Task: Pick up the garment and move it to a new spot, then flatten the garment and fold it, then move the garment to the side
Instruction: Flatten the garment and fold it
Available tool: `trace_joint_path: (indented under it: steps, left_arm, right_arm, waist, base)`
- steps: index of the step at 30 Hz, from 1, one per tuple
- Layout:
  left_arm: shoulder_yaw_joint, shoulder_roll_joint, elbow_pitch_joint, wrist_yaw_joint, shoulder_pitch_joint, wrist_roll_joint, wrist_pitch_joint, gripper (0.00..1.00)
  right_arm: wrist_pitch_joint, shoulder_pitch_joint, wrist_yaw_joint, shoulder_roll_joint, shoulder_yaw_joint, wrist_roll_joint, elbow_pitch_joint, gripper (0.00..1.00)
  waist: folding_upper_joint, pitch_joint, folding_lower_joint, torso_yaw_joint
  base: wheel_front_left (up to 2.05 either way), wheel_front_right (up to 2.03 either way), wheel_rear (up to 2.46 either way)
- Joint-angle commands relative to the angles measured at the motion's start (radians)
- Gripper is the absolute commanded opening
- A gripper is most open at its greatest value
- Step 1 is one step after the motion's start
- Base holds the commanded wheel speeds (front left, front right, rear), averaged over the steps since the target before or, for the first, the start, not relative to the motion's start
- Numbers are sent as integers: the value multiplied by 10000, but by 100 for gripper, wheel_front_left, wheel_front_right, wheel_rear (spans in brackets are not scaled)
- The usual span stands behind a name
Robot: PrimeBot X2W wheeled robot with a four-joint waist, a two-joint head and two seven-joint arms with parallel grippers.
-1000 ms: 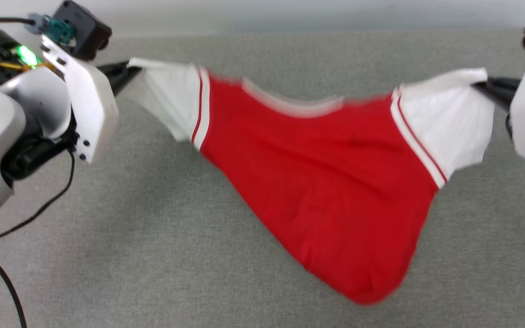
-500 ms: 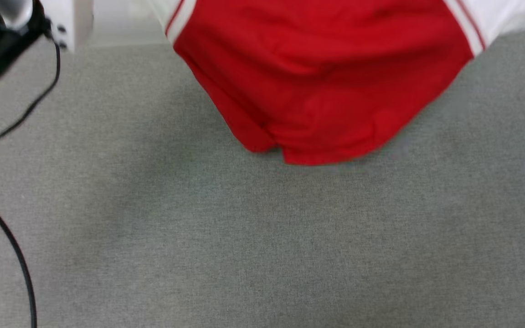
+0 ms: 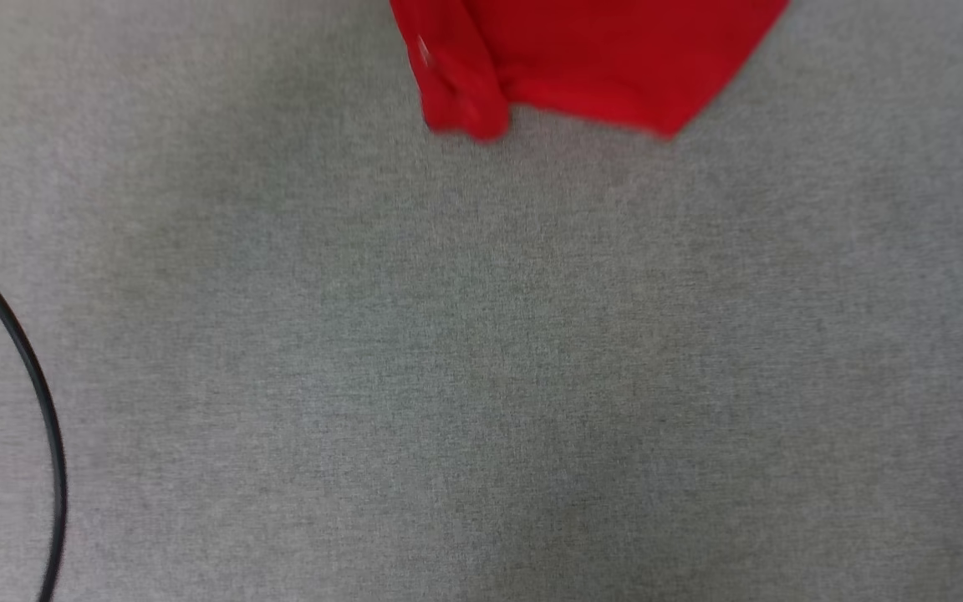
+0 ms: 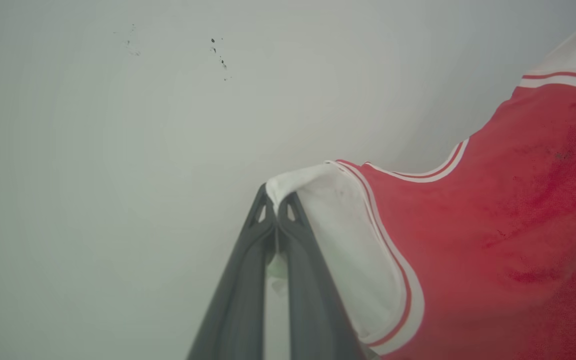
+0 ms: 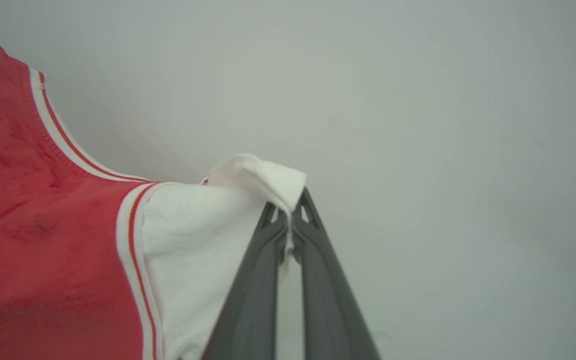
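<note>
The head camera stares steeply down at the grey desk (image 3: pixel 481 376). The wrist cameras look close along the left gripper (image 4: pixel 277 200) and right gripper (image 5: pixel 290 212) toward a pale wall (image 4: pixel 93 150); all share the red T-shirt (image 3: pixel 582 58).

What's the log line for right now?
left gripper: shut on garment sleeve | right gripper: shut on other sleeve | garment: hanging between
</note>
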Motion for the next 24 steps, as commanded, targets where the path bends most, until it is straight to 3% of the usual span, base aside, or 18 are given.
trace_joint_path:
  steps: [1, 13, 24]
  left_arm:
    - [148, -15, 277, 6, -619, 174, -229, 0]
    - [365, -511, 2014, -283, -2264, 295, -1298, 0]
    - [-171, -332, 2959, -414, -1201, -42, -1953, 0]
  right_arm:
    - [-264, -532, -7, 198, -20, -178, 307, 0]
    - [-2031, -2853, -7, 1061, 226, -1199, 2245, 0]
    - [-3158, -1787, -7, 1676, 1011, -937, 3461, 0]
  waist:
    - [0, 389, -1, -19]
    - [0, 948, -1, 99]
    - [0, 1067, -1, -64]
  base:
    - [0, 0, 0]
    - [0, 0, 0]
    - [0, 0, 0]
